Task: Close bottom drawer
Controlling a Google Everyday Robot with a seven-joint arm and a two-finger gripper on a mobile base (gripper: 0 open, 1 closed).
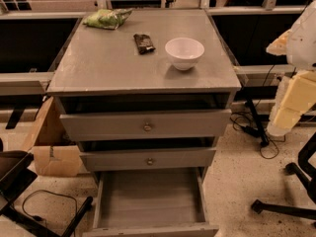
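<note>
Here's the grey cabinet, seen from the front and above, and the bottom drawer (148, 196) is hanging wide open. It is pulled far out toward the camera below the worktop's front edge, bare grey floor on show, with its front panel right at the lower border of the view. Above it, the middle drawer (148, 158) sits slightly out with a dark gap over it, its small round knob at centre. The top drawer (145, 125) is also a little way out, likewise with a knob at centre.

Up on the worktop (98, 68), a white bowl (184, 52) stands upright toward the right edge. A dark snack packet (143, 43) lies just to its left, near the middle. A green crisp bag (107, 18) rests at the back left corner.

The pincer (289, 107) hangs off beyond the worktop's right edge. It shows as cream blocks on the white arm, level with the upper drawers and well apart from the bottom drawer. It stands wide open and has hold of nothing.

A cardboard box (54, 154) leans by the cabinet's left side, and black cables (252, 122) trail on the floor at the right.
</note>
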